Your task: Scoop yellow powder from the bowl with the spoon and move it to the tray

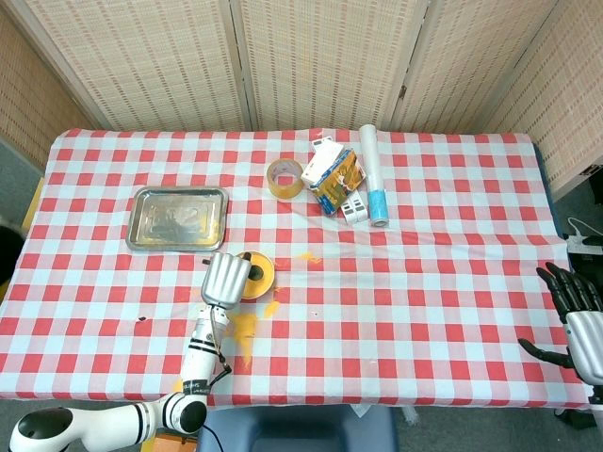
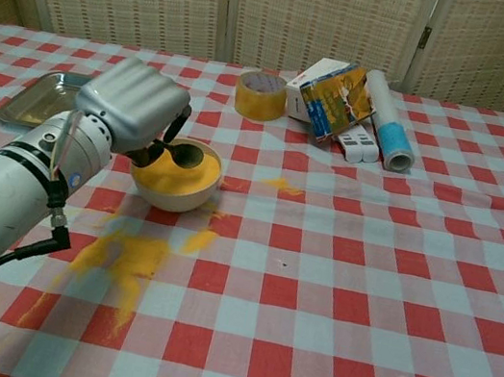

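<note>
- We find the left hand [image 2: 134, 107] positioned over the near-left rim of the bowl [image 2: 194, 196], its fingers curled around the handle of the spoon [image 2: 183, 150].
- In the chest view, the dark spoon head sits just above or at the surface of the yellow powder [image 2: 186, 175] inside the bowl; we cannot tell whether it touches the powder.
- In the head view, the left hand [image 1: 224, 280] covers the left part of the bowl [image 1: 261, 275], and only the right portion of the powder is visible.
- We locate the tray [image 1: 179, 217] behind and to the left of the bowl, apart from it, lying flat on the checked tablecloth [image 1: 433, 254]. Its surface shows faint yellowish traces.
- We note spilled powder [image 2: 127, 262] on the cloth in front of the bowl, and a smaller patch [image 2: 280, 185] to the bowl's right.
- The right hand [image 1: 577, 315] appears at the table's right edge in the head view only, fingers spread apart and holding nothing.
- Behind the bowl stand a tape roll [image 2: 261, 95], a tilted carton [image 2: 338, 89], and a white roll with a blue end [image 2: 387, 120], grouped close together.
</note>
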